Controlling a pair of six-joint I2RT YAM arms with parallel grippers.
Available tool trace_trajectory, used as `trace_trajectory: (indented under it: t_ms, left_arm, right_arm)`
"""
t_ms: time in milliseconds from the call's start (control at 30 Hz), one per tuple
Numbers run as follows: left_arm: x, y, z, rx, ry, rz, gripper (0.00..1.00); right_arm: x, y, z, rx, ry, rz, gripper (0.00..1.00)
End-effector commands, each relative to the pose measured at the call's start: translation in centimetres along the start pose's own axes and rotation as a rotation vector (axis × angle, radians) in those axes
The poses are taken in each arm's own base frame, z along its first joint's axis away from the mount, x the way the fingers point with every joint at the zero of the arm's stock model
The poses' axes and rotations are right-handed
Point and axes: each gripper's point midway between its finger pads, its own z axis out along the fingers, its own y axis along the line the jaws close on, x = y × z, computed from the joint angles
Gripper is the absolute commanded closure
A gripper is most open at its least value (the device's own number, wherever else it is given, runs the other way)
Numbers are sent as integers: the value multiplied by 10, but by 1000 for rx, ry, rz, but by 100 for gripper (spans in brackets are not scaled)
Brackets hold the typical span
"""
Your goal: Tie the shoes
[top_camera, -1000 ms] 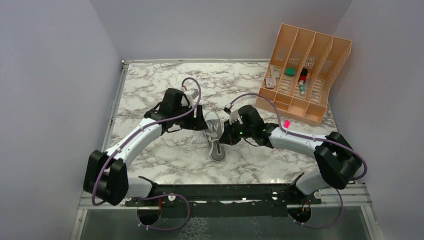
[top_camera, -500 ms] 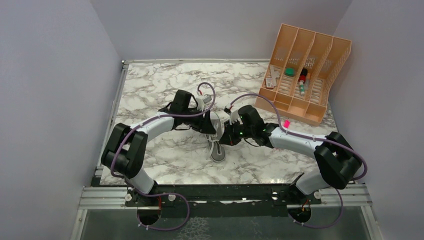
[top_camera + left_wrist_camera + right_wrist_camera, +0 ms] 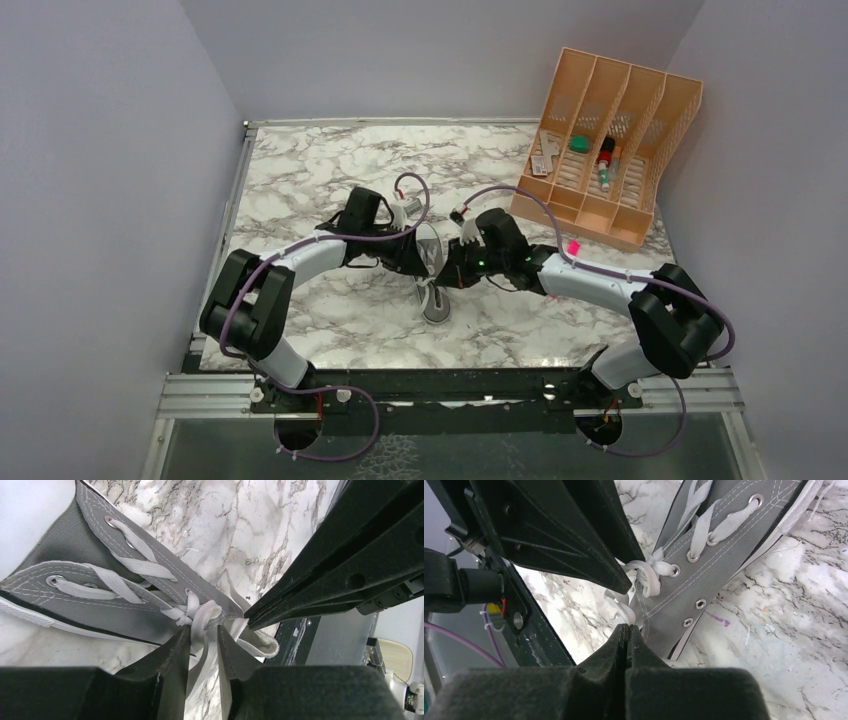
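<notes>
**Ops:** where's the shoe?

**Me:** Shoe [image 3: 434, 303] sits on the surface [image 3: 330, 170], about the middle, right between the two arms, with one end poking toward the bases. Both claws are down at the lace [image 3: 200, 615] crossing by the top eyelet [image 3: 675, 570].

**Ops:** grips?

**Me:** Right claw [image 3: 626, 629] is clenched, pads flush. I can't see any lace between them, so it may be holding nothing. Left claw [image 3: 204, 630] straddles a loop of lace with a narrow gap. I can't tell whether it's actually biting.

**Ops:** what worries you?

**Me:** Three things.
1. The left pads close beside the strand instead of on it, and the pull comes away bare.
2. It catches both strands of the loop, so pulling drags the whole crossing loose instead of cinching it.
3. Nothing pins the shoe — it looks light, so a sideways tug likely slides or rolls it across the surface rather than tightening anything.

**Ops:** clearance?

**Me:** Bad. The claws are nearly touching over the eyelets — one small path error and they hit each other or snag the canvas.
</notes>
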Motion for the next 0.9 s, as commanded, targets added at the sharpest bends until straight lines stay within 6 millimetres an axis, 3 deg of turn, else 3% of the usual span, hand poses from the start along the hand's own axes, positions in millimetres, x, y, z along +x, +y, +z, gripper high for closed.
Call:
trace_trajectory:
  t_ms: [0, 133, 400, 500, 600, 867]
  left_arm:
    - [-1, -17, -6, 46, -22, 50, 75]
    - [0, -18, -8, 31, -31, 55, 76]
    - [-6, -30, -6, 88, -86, 14, 64]
    - [-6, -31, -3, 94, -86, 7, 65]
    - [-8, -28, -3, 78, -92, 9, 69]
    - [-11, -10, -3, -44, -99, 61, 66]
  right_arm:
    - [-20, 7, 1, -1, -58, 51, 100]
    - [-20, 2, 5, 25, -52, 94, 99]
    - [-14, 0, 5, 32, -39, 108, 99]
    - [-15, 0, 5, 31, -38, 114, 99]
    - [-16, 2, 6, 27, -41, 116, 99]
    - [-18, -5, 9, 70, -40, 160, 99]
